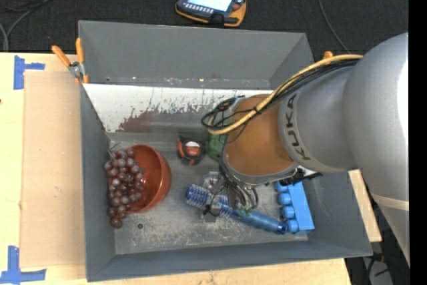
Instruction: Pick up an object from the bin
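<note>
My gripper (225, 198) is low over the bin floor, right of the middle and near the front. It stands on the middle of a blue brush (200, 196), whose bristle head sticks out to the left and whose blue handle (261, 220) runs out to the right. A blue studded block (295, 205) lies just right of the gripper. A small orange, black and white ball-like thing (190, 149) sits behind it to the left.
A red-brown bowl (152, 177) lies at the left with a bunch of dark purple grapes (121, 185) against it. Something green (215, 145) peeks out beside the arm's orange cover. The arm covers the bin's right half.
</note>
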`<state>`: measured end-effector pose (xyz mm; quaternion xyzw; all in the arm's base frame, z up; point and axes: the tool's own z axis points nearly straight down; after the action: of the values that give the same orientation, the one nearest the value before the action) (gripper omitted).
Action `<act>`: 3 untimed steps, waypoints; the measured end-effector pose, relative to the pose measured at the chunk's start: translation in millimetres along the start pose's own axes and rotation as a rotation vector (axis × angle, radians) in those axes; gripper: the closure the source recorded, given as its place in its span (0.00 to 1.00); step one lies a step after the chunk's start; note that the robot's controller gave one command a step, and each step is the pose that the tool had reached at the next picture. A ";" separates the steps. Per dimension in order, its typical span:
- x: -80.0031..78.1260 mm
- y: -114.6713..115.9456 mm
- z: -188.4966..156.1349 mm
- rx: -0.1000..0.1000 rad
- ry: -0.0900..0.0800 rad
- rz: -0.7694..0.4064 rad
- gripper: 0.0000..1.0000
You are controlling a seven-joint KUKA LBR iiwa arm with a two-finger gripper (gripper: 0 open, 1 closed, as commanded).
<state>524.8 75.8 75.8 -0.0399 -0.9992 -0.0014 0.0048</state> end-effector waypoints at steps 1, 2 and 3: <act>16.8 -9.8 -92.1 0.001 0.007 -0.006 1.00; -3.3 0.4 -102.7 0.000 0.006 0.035 1.00; 7.7 -8.3 -201.8 0.001 0.008 0.003 1.00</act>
<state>518.3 67.6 277.7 -0.0413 -0.9991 -0.0010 0.0086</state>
